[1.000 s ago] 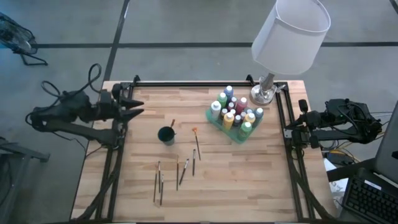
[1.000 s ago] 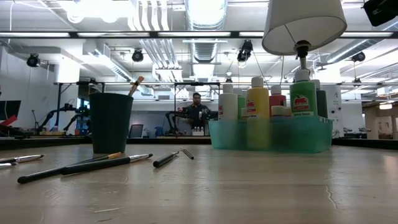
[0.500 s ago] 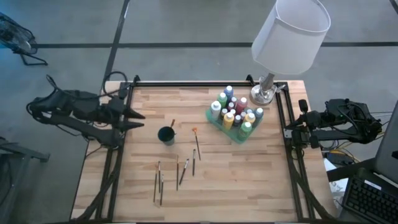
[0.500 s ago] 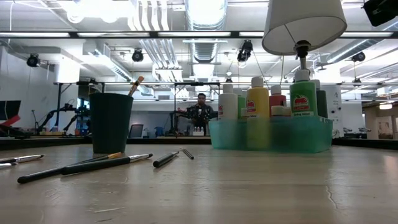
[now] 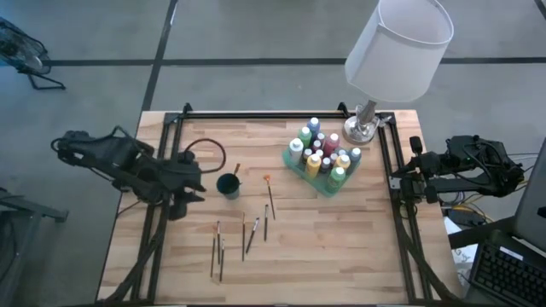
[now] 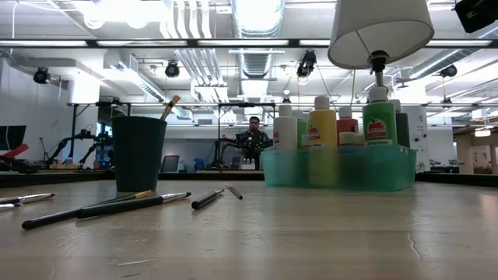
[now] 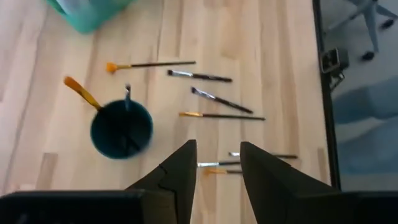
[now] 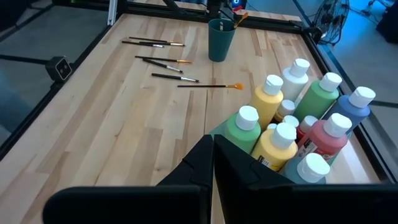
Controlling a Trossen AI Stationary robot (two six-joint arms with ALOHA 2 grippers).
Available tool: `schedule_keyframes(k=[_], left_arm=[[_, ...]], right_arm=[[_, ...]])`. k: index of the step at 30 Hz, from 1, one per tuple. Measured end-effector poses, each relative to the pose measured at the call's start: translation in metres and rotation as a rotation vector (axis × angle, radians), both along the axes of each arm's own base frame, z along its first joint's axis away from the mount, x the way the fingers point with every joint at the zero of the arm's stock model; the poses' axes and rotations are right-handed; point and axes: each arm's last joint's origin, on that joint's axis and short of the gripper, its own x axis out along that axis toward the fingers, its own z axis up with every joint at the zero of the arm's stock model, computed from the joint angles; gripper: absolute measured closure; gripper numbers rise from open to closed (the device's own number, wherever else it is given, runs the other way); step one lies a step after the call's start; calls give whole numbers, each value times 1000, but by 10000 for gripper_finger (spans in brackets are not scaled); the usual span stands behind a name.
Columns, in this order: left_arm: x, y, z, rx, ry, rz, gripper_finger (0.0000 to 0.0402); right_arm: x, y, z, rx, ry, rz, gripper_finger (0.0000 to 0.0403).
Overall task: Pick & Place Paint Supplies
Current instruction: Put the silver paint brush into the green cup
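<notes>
Left gripper [image 7: 214, 171] part-open and empty above loose brushes [image 7: 214, 99], unseen from the low view; right gripper [image 8: 213, 163] shut, empty

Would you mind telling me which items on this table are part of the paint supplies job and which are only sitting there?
Part of the job:
- paint bottles, standing in the green tray
- loose brushes lying on the table
- brush standing in the dark cup
- the green tray and the dark cup themselves

Just sitting there:
- lamp at the table's far corner
</notes>
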Motion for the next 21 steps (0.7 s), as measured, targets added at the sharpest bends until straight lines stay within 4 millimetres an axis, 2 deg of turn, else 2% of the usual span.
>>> schedule_keyframes(k=[7, 21], left_arm=[[18, -16, -16, -20, 153, -61, 273], [46, -39, -39, -128, 338, -32, 273]], right_arm=[[0, 0, 0, -1, -1, 1, 394], [0, 0, 0, 0, 0, 0, 394]])
